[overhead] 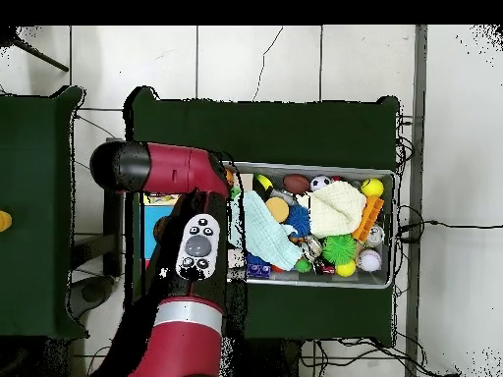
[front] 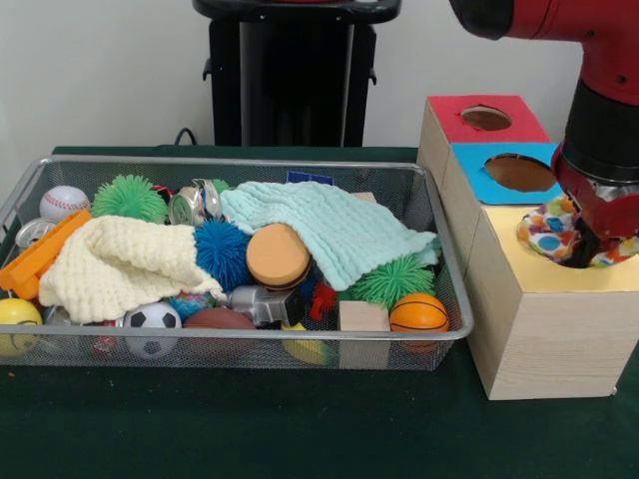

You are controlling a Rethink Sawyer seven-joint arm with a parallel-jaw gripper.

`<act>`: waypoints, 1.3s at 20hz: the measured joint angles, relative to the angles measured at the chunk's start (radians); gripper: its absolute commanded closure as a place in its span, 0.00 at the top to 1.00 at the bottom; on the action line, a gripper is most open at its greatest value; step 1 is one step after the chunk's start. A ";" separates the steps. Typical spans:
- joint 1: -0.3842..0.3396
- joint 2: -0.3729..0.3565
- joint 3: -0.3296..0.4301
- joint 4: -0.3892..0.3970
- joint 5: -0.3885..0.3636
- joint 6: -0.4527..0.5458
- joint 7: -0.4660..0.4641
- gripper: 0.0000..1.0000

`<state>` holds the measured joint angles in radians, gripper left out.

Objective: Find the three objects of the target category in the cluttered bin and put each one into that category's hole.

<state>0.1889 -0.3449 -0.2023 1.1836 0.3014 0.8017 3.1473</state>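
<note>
A polka-dot fabric bundle (front: 552,233) sits right at the yellow-surrounded hole (front: 559,261) of the pale wooden box (front: 529,329), its ruffles spilling over the rim. The gripper (front: 591,239) is down on it, fingers hidden, so I cannot tell their spread. Beside the box, the wire mesh bin (front: 240,347) holds cloths and balls.

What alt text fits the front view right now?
The red and black arm's gripper presses a polka-dot fabric bundle into the yellow-surround hole of the wooden box. Left of it, the wire mesh bin holds balls and knitted cloths.
</note>
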 measured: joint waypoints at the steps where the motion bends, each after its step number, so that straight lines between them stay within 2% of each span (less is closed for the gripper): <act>1: -0.007 0.000 0.010 0.006 0.000 -0.012 0.000 0.00; 10: -0.005 0.001 0.013 0.003 -0.018 -0.020 0.000 0.00; 18: 0.034 0.031 -0.031 -0.043 -0.058 -0.024 0.000 0.00; 26: 0.047 0.037 -0.045 -0.048 -0.076 -0.043 0.000 0.00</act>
<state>0.2361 -0.3079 -0.2471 1.1358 0.2253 0.7591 3.1473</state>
